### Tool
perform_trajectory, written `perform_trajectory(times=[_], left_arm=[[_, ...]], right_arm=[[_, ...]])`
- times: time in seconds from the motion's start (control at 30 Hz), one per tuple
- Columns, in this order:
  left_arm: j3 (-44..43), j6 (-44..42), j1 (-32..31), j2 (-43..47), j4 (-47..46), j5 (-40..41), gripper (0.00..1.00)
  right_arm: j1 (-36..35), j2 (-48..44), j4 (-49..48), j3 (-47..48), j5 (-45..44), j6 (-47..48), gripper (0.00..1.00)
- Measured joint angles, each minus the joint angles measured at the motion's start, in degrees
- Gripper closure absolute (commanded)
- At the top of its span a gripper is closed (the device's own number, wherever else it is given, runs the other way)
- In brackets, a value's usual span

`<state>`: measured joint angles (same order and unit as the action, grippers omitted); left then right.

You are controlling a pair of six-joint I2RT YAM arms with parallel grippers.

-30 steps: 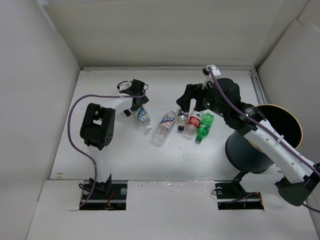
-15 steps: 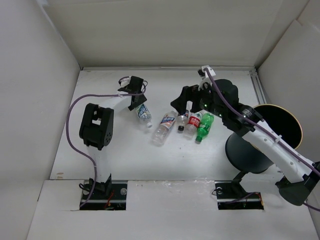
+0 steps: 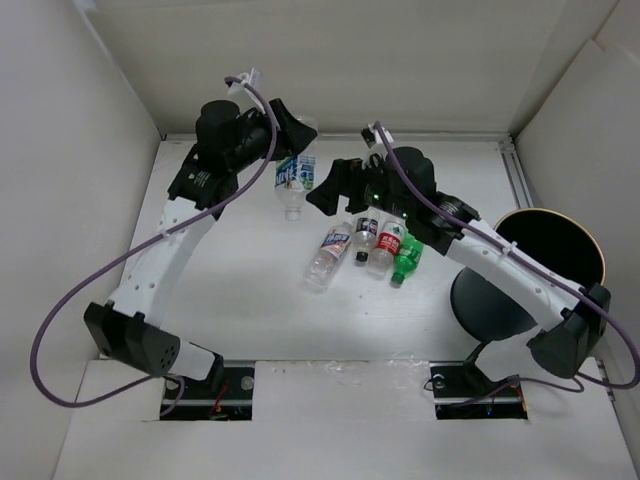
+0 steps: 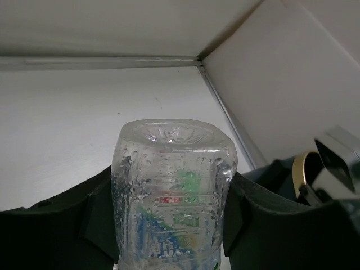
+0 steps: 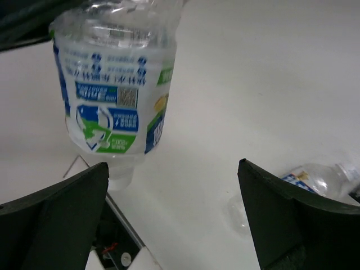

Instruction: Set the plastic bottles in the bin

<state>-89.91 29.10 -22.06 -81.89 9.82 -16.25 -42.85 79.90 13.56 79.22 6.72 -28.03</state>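
My left gripper (image 3: 290, 135) is raised above the back of the table and shut on a clear plastic bottle (image 3: 293, 175) with a blue, white and green label, which hangs cap down. In the left wrist view the bottle's base (image 4: 171, 169) fills the space between both dark fingers. My right gripper (image 3: 328, 185) stands open just right of that bottle (image 5: 112, 95), not touching it. On the table lie a clear blue-label bottle (image 3: 328, 252), a small dark-label bottle (image 3: 364, 238), a red-label bottle (image 3: 387, 245) and a green bottle (image 3: 410, 252). The dark bin (image 3: 500, 300) stands at the right.
White walls enclose the table on the left, back and right. The right arm's links reach from the near right corner across the bin's tan rim (image 3: 597, 262). A purple cable loops out left of the left arm.
The left gripper closed on the blue-label bottle lying at the left and lifted it up and back. The right gripper moved left toward it, still open.
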Motion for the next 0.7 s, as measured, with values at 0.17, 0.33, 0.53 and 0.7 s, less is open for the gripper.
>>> perform_trajectory(times=[0.17,0.33,0.53,0.7], left_arm=[[1.70,-2.03,0.98,5.53,-1.46,-5.49,1.00],[2.21,-1.62,0.28,6.69,-1.20,-10.16,1.00],[2.29,0.15,0.22,6.93,-1.25,-13.44,1.00],[3.32,0.37,1.20,8.24,-2.19,-12.98,0.04]], right_arm=[[-1.31,3.08,-4.00,4.31,3.28,-2.93,0.00],[-3.23,5.79,-9.90,6.84,5.01,-5.27,0.00],[-4.98,10.97,-12.94,9.27,5.92,-6.80,0.14],[-5.95,12.07,-14.12,9.86,5.44,-9.55,0.99]])
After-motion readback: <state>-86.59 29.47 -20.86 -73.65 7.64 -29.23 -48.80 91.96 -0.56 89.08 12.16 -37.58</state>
